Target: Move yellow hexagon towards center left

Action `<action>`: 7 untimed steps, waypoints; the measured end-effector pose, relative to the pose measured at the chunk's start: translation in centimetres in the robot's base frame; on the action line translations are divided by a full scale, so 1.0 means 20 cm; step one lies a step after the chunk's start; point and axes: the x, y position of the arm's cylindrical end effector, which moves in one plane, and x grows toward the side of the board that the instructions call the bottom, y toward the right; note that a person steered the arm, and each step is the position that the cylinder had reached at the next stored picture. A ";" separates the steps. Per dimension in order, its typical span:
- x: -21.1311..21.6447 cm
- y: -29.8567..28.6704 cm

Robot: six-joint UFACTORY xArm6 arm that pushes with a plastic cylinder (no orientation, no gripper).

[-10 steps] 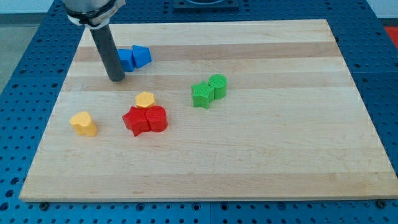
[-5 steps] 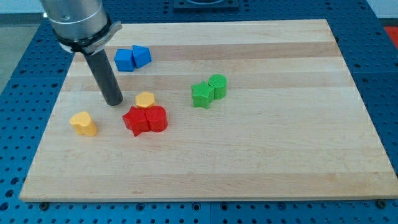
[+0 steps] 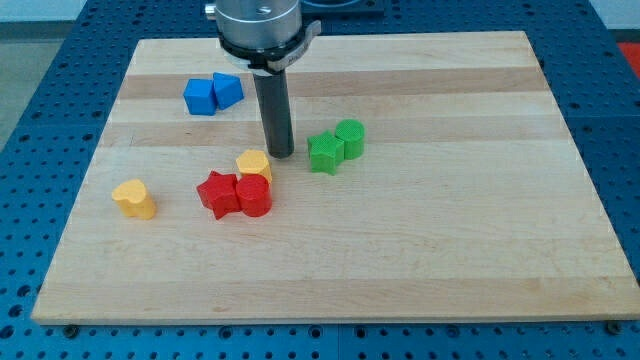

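The rod's tip (image 3: pixel 281 154) rests on the tabletop (image 3: pixel 450 250) just right of the yellow hexagon (image 3: pixel 254 165) and slightly beyond it, between it and the green blocks (image 3: pixel 336 146). There is no hand here, only a bare rod holding nothing. The hexagon sits near the middle, touching the red blocks (image 3: pixel 235 193). Its goal lies leftward, so the tip looks well placed to push it that way.

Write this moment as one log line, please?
my tip: just right of and above yellow hexagon block | hexagon: touching the red blocks | wooden board: centre left not reached | next: probably push left
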 end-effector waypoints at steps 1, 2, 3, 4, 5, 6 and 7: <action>0.03 0.00; 0.11 0.00; 0.17 0.00; 0.19 -0.02; 0.19 -0.05; 0.19 -0.11; 0.19 -0.17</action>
